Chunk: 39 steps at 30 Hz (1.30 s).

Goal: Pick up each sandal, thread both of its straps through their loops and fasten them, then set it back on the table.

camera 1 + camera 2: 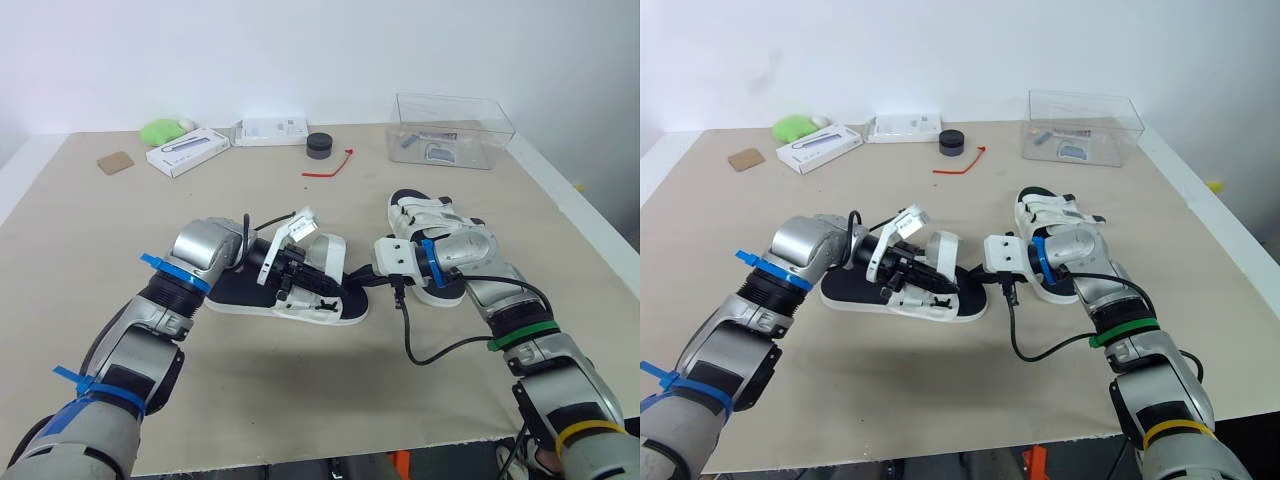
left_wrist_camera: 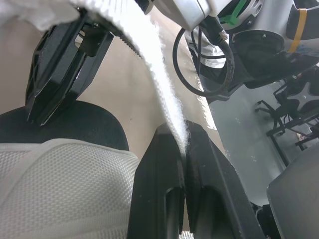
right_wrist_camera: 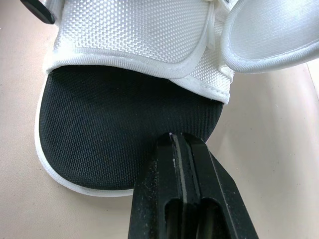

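Observation:
A white sandal with a black sole (image 1: pixel 235 288) lies mid-table. My left gripper (image 2: pixel 182 137) is shut on one of its white straps (image 2: pixel 149 45), which is pulled up from the upper. My right gripper (image 3: pixel 180 139) is shut and empty, its tips over the black sole (image 3: pixel 114 134) at one end; from the head it shows at the sandal's right end (image 1: pixel 358 280). A second white sandal (image 1: pixel 425 215) lies flat on the table to the right, partly behind my right forearm.
At the back stand a clear plastic box (image 1: pixel 452 130), a black round puck (image 1: pixel 319 145), a red tie (image 1: pixel 330 165), two white boxes (image 1: pixel 187 150) (image 1: pixel 272 130), a green lump (image 1: pixel 160 130) and a brown card (image 1: pixel 115 162).

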### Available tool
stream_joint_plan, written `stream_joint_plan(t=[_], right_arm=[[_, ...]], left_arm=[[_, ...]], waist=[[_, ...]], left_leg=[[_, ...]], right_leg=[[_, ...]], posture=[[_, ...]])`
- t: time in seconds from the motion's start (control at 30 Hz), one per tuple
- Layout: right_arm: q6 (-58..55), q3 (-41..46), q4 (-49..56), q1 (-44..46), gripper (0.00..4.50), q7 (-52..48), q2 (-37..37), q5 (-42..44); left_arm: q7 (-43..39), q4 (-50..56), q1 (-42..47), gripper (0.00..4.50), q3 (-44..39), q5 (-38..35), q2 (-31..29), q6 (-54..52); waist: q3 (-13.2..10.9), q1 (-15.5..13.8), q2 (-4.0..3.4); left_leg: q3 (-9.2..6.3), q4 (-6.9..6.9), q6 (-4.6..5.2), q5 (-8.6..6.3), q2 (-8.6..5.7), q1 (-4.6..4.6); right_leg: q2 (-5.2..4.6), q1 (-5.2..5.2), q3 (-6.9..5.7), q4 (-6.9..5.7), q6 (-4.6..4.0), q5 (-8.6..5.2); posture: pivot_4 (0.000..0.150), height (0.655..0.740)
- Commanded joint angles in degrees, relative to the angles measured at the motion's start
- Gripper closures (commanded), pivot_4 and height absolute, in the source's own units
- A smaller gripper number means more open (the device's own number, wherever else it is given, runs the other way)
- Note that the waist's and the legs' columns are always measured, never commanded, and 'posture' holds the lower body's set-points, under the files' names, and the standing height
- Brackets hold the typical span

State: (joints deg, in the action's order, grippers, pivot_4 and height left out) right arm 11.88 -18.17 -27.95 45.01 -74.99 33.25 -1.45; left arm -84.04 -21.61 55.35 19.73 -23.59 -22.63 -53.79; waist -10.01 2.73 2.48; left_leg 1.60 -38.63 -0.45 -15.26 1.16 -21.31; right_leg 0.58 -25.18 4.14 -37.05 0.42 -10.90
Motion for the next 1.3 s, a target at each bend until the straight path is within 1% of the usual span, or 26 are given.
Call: stream_joint_plan(t=[0.03,0.23,0.37,0.5,0.73,0.93,1.1,1.27,1.3], right_arm=[[-0.2,-0.5,-1.2,0.4,4.5,-0.2,0.6,-1.6],[-0.1,-0.5,-1.2,0.3,4.5,-0.1,0.7,-1.6],[-0.1,-0.5,-1.3,0.4,4.5,-0.1,0.7,-1.7],[0.0,-0.5,-1.4,0.5,4.5,-0.1,0.7,-1.7],[0.1,-0.5,-1.3,0.3,4.5,-0.2,0.9,-1.7],[0.3,-0.7,-1.5,0.5,4.5,-0.2,1.0,-1.7],[0.4,-0.7,-1.6,0.7,4.5,-0.2,1.0,-1.7],[0.6,-0.8,-1.6,0.7,4.5,-0.3,1.0,-1.7],[0.6,-0.8,-1.6,0.7,4.5,-0.3,1.0,-1.7]], left_arm=[[-0.4,1.7,-1.2,4.38,1.1,0.7,-1.0,1.5],[1.0,0.9,-2.5,4.38,2.3,2.8,-0.9,5.3],[2.4,-0.7,-2.6,4.38,2.3,4.9,0.1,10.1],[2.2,-1.7,-2.7,4.38,2.6,6.1,0.4,13.2],[-2.3,0.4,-3.5,4.38,4.3,5.7,-1.0,13.3],[-8.2,5.7,-4.4,4.38,6.3,2.7,-4.3,8.5],[-4.2,2.9,-4.0,4.38,5.6,5.1,-3.1,10.8],[-1.6,1.7,-3.9,4.38,3.5,4.7,-1.8,11.3],[-2.2,2.4,-4.2,4.14,3.0,4.1,-1.8,12.3]], waist=[[0.0,0.0,0.0],[0.0,0.0,0.0],[0.0,0.0,0.0],[0.0,0.0,0.0],[0.0,0.0,0.0],[0.0,0.0,0.0],[0.0,0.1,0.0],[0.0,0.0,0.0],[0.0,0.0,0.0]], left_leg=[[0.0,0.0,0.0,0.0,0.0,0.0],[0.0,0.0,0.0,0.0,0.0,0.02],[0.0,0.0,0.0,0.0,0.0,0.03],[0.01,0.0,0.0,0.0,-0.01,0.03],[0.02,-0.01,0.0,0.0,-0.01,0.04],[0.01,0.01,0.01,0.0,0.02,0.05],[0.01,0.04,0.02,-0.01,0.05,0.08],[0.01,0.03,0.03,-0.01,0.04,0.1],[0.01,0.02,0.03,-0.01,0.03,0.11]], right_leg=[[0.0,0.0,0.0,0.0,0.0,0.0],[0.0,0.01,0.0,0.0,0.0,0.0],[0.0,0.02,0.0,0.0,0.0,0.0],[-0.01,0.03,0.01,0.0,0.0,0.01],[-0.01,0.04,0.02,0.0,0.01,0.01],[0.02,0.03,0.0,0.0,-0.02,-0.01],[0.07,0.02,0.0,0.0,-0.05,-0.03],[0.05,0.04,0.02,-0.02,-0.05,-0.02],[0.04,0.05,0.02,-0.02,-0.04,-0.01]], posture=[[0.15,0.74],[0.15,0.74],[0.15,0.74],[0.15,0.74],[0.15,0.74],[0.15,0.74],[0.15,0.74],[0.15,0.74],[0.15,0.74]])
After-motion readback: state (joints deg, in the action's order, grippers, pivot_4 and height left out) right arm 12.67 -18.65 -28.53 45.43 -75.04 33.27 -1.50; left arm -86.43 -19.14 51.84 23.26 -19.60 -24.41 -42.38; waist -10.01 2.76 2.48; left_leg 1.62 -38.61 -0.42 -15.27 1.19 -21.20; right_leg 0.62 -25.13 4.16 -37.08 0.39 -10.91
